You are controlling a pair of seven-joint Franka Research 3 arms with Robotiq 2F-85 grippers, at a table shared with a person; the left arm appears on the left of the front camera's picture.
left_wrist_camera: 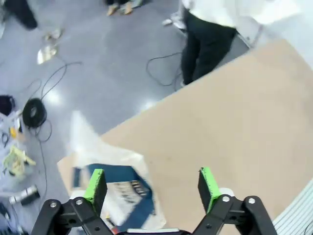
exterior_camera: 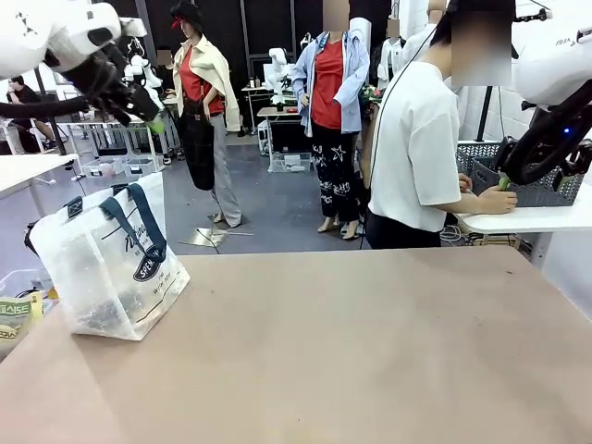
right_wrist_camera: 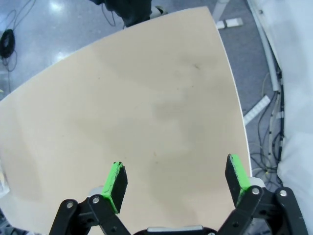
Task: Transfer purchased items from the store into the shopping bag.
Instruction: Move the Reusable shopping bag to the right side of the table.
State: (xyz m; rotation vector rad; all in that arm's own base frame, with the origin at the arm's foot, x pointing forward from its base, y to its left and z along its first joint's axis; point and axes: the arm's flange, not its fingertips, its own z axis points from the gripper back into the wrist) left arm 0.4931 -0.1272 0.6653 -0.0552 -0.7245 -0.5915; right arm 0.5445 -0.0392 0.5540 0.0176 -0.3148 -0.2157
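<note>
Your left gripper [left_wrist_camera: 152, 188] swings wide open and empty directly above the shopping bag [left_wrist_camera: 115, 188]; your right gripper [right_wrist_camera: 177, 183], equally open, holds nothing over bare table [right_wrist_camera: 146, 112].

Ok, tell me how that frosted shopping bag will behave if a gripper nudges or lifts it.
The shopping bag leans and its thin walls crease, so it is probably floppy and would buckle under a push. It likely tips easily. Its navy handles droop limp, so lifting by them would probably let it sag.

front: level across table [exterior_camera: 370, 351] toward person | wrists: high, looking down; both share the tabletop
</note>
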